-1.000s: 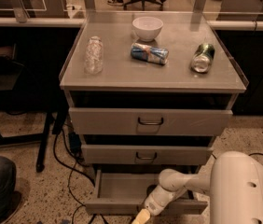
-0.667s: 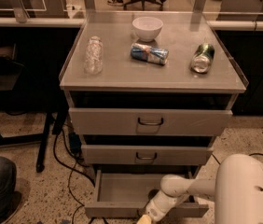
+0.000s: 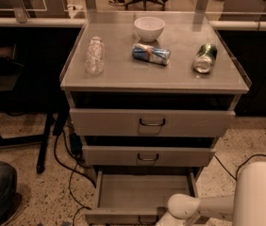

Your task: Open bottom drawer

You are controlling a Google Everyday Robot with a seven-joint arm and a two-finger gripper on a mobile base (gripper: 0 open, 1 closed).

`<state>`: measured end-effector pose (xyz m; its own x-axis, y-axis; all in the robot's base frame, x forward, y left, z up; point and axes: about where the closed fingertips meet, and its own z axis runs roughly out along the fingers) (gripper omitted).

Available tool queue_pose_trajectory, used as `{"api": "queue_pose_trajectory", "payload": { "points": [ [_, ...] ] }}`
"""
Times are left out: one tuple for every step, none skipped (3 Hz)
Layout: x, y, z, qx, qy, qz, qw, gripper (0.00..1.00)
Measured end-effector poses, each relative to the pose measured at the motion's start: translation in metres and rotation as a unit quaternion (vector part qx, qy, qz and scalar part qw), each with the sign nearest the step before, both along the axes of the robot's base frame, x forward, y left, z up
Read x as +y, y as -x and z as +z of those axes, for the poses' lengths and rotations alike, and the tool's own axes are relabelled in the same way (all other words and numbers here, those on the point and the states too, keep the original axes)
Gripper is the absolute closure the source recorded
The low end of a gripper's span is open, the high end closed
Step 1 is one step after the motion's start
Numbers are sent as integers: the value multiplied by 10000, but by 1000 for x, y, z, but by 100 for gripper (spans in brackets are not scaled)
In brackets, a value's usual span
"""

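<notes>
At cabinet foot, bottom drawer (image 3: 142, 192) stood pulled well out, grey tray interior showing. Its front lay closer to lower edge of view than a moment before, so it had slid further out. Claw (image 3: 163, 221) sat at drawer front, approx. mid-width, lower in view than before and mostly cut off by the edge; couldn't tell if it was open, closed or gripping. Mid drawer (image 3: 147, 157) & top drawer (image 3: 152, 122) hadn't shifted. Judgement: opening nearly or fully done; what's left prob. back away w/o nudging drawer shut.

Lowest of three, the bottom drawer (image 3: 142, 192); hand (image 3: 163, 221) at its front edge.
</notes>
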<state>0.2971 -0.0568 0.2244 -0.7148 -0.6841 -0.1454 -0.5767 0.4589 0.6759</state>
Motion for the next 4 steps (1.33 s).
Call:
{"api": "queue_pose_trajectory", "payload": {
  "points": [
    [1,2,0,23,-2,31,10000,0],
    [2,4,6,-36,51,-45,10000,0],
    [-4,3,19,-126,120,-137,9998,0],
    [-13,-7,30,-243,242,-146,9993,0]
  ]
}}
